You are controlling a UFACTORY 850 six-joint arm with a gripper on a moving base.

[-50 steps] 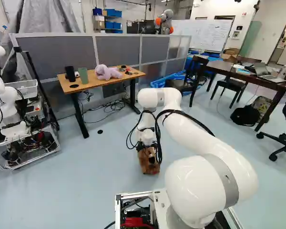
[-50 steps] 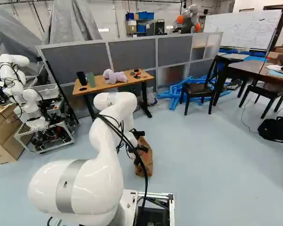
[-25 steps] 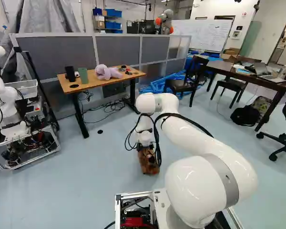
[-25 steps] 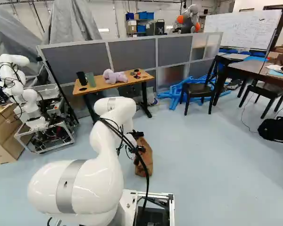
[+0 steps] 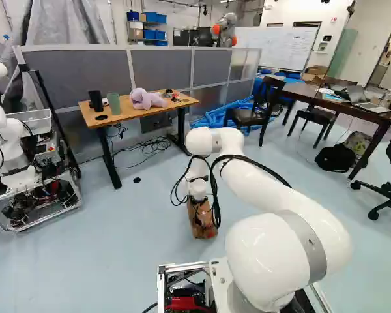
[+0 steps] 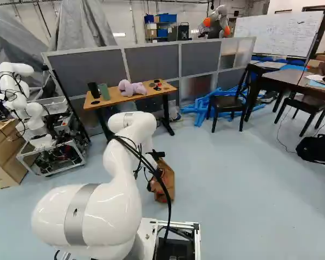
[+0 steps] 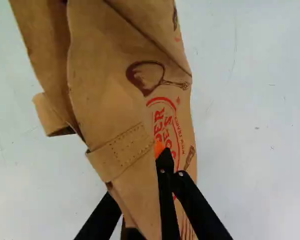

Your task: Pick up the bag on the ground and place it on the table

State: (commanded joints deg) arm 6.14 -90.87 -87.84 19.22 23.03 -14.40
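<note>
Bag (image 5: 202, 222) sits low in the middle of the left base view, down at the floor (image 5: 130, 254), and you've got paper in the gripper (image 7: 151, 155)! Fingers are drawn nearly together, a fold of the bag pinched between them; one orange pad (image 7: 159, 149) shows against the printed side by the handle patch (image 7: 124, 150), the other is hidden behind paper. What's inside? Can't tell, the opening isn't in sight.

So it's lift time, by my reading. Go straight up and gently: a thin pinch on paper could slide or tear if the load is heavy. Watch the handle, watch for sag, and get the base well above table height before you swing the arm (image 5: 280, 195) across.

Out to the table (image 5: 135, 113), upper left in that view. Two cups there, a green one (image 5: 115, 103) and a black one (image 5: 96, 101), contents not visible, with a plush toy (image 5: 146, 99) beside. Come in high over those, aim for the front edge's bare wood, nudge nothing, and let the bottom settle flat before you release. Farther back, blue bins (image 5: 155, 17) on a shelf, contents unseen.
</note>
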